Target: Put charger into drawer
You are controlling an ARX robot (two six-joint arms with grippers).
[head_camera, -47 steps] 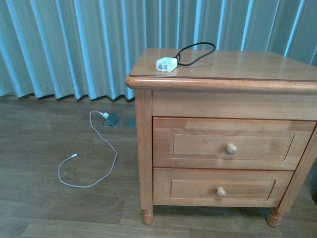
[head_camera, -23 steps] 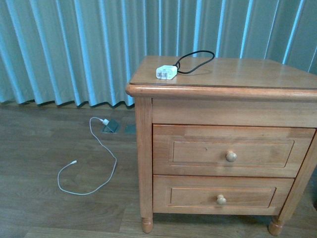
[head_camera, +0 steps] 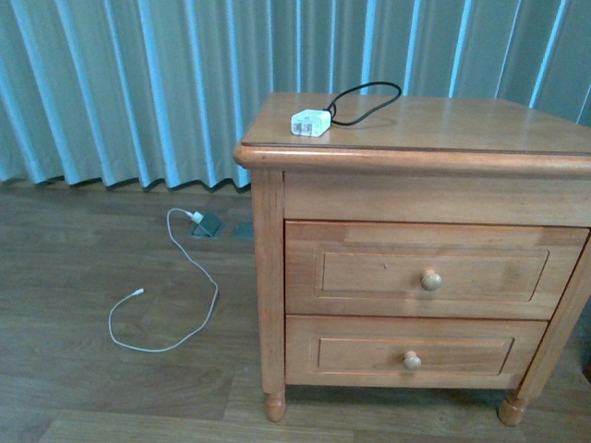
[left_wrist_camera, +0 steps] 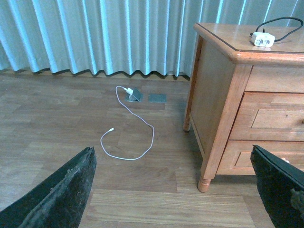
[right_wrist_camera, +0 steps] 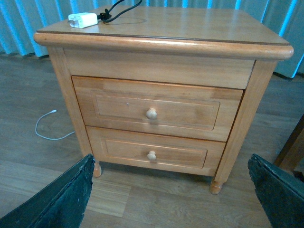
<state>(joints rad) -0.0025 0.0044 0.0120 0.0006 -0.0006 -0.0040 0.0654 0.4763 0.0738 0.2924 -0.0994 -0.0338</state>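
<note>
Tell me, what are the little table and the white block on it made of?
The honey-brown nightstand looks like varnished wood: visible grain, shiny top. The small white rectangular charger block seems smooth plastic; its black looped cable probably rubber-coated.

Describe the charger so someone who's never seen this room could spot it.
Find the wooden nightstand in front of the curtains. On its top, toward the left, lies the charger, a small white block. Its black looped cable sets it apart from the thin white cable on the floor.
</note>
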